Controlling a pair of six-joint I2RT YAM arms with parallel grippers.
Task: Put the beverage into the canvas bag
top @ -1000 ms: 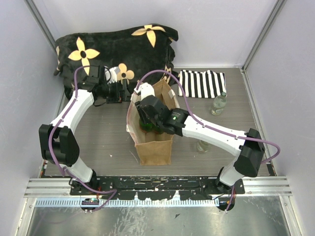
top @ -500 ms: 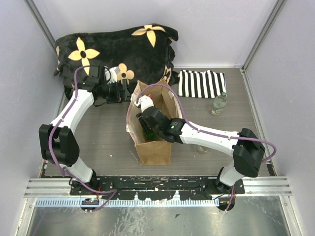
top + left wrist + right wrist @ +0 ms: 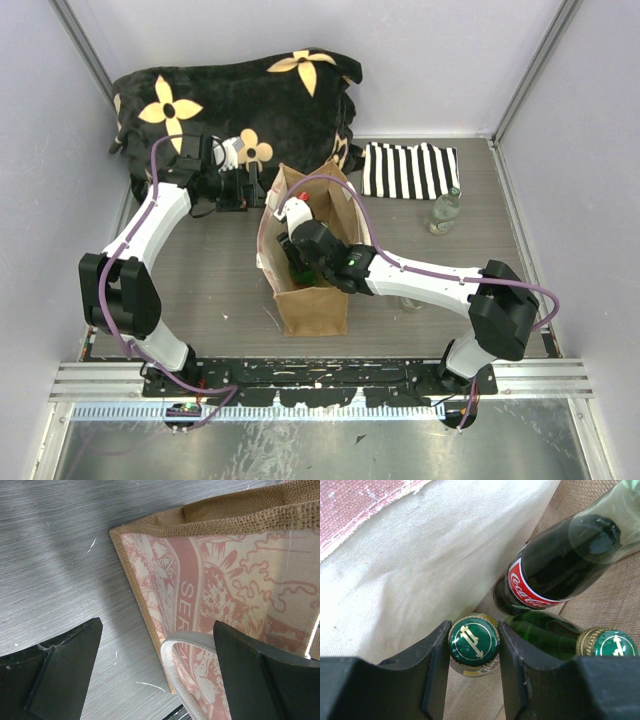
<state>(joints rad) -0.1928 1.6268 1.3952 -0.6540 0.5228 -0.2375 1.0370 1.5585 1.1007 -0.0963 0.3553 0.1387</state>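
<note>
The canvas bag (image 3: pixel 314 299) stands open in the middle of the table, tan with pinkish patterned sides (image 3: pixel 225 590). My right gripper (image 3: pixel 298 262) is down inside the bag. In the right wrist view it (image 3: pixel 473 647) is shut on the gold-and-green cap of an upright green bottle (image 3: pixel 474 640). A Coca-Cola bottle (image 3: pixel 555 575) and a second green bottle (image 3: pixel 607 642) lie in the bag beside it. My left gripper (image 3: pixel 254 188) is open at the bag's left rim. Its jaws (image 3: pixel 157 672) straddle the cream strap handle (image 3: pixel 186 642) without closing on it.
A black flowered blanket (image 3: pixel 240 95) lies at the back left and a striped cloth (image 3: pixel 410 170) at the back right. A clear bottle (image 3: pixel 445 210) stands right of the bag. Another clear bottle (image 3: pixel 410 298) is partly hidden under my right arm.
My right gripper has sunk deeper into the bag with the green bottle. The left arm has not moved.
</note>
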